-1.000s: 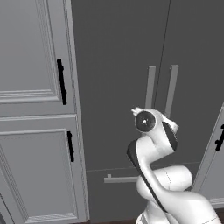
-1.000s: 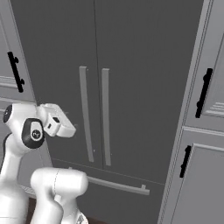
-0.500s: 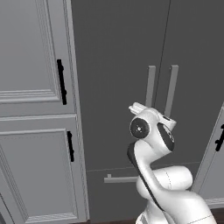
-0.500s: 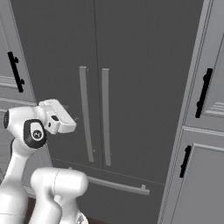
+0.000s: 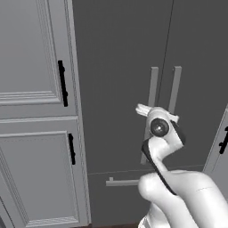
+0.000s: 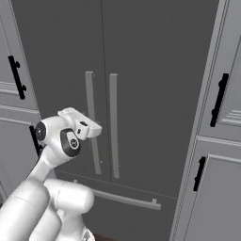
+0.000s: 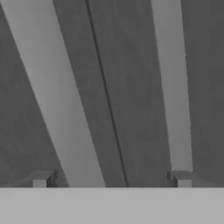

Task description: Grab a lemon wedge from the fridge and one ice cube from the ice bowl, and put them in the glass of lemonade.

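Panelled grey cupboards point(image 5: 31, 111) to the left, stacked in two tiers, each door carrying a short black vertical handle point(image 5: 63, 83). More of the same panelled cupboards point(image 6: 219, 155) to the right, again with black handles point(image 6: 218, 100) on upper and lower doors. Flat, even light throughout, without hard shadows. A thin strip of dark brown floor point(image 6: 101, 237) at the very bottom.

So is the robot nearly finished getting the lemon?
Not nearly. Nothing looks done: both fridge doors are shut. In hand: the open, empty gripper faces the two pale handles, touching neither. Left: open the fridge, fetch the lemon wedge and an ice cube, drop both in the lemonade.
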